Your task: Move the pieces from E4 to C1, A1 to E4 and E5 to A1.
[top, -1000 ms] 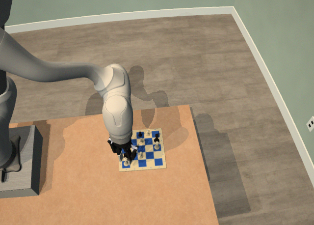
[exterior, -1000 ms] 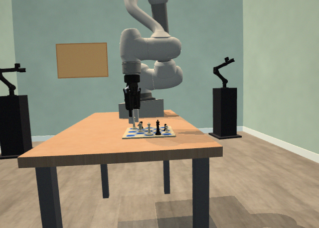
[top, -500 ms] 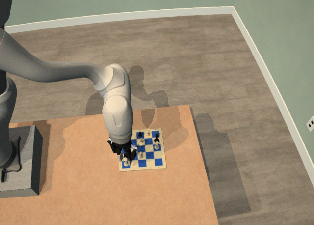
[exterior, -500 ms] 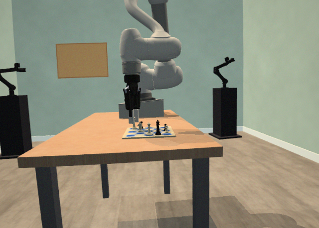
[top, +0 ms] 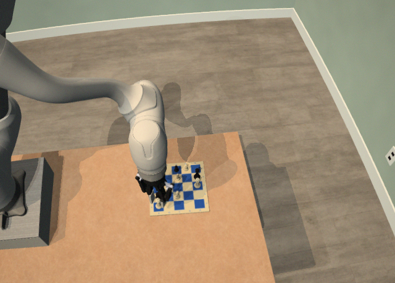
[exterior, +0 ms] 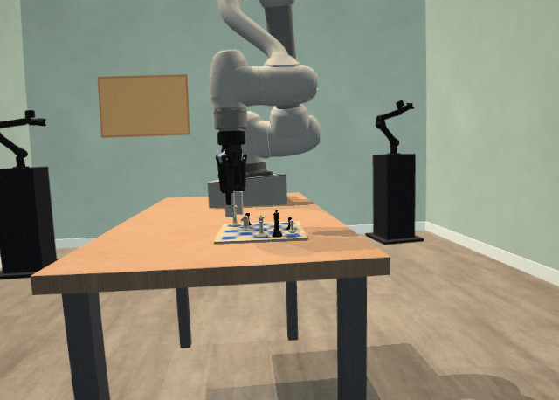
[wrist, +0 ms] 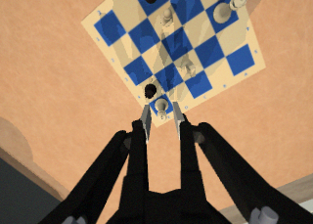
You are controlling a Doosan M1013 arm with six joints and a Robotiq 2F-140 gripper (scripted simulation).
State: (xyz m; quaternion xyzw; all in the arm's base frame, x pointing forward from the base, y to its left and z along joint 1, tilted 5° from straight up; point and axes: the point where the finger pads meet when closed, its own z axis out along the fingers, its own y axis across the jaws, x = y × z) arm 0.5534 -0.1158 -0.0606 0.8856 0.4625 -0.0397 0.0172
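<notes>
Our gripper (wrist: 161, 117) hangs vertically, fingers partly parted and holding nothing, straddling from above the tall white piece (wrist: 161, 108) on the corner square of the chessboard (wrist: 109, 11). We judge this spacing chosen to clear the black pawn (wrist: 151, 90) just beside it. The other pieces stand upright across the board on the wooden table (top: 105, 241).

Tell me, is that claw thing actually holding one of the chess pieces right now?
No, nothing is held. The gripper hangs above the board's corner with its fingers partly spread on either side of a tall white piece, which stands on its square below them.
</notes>
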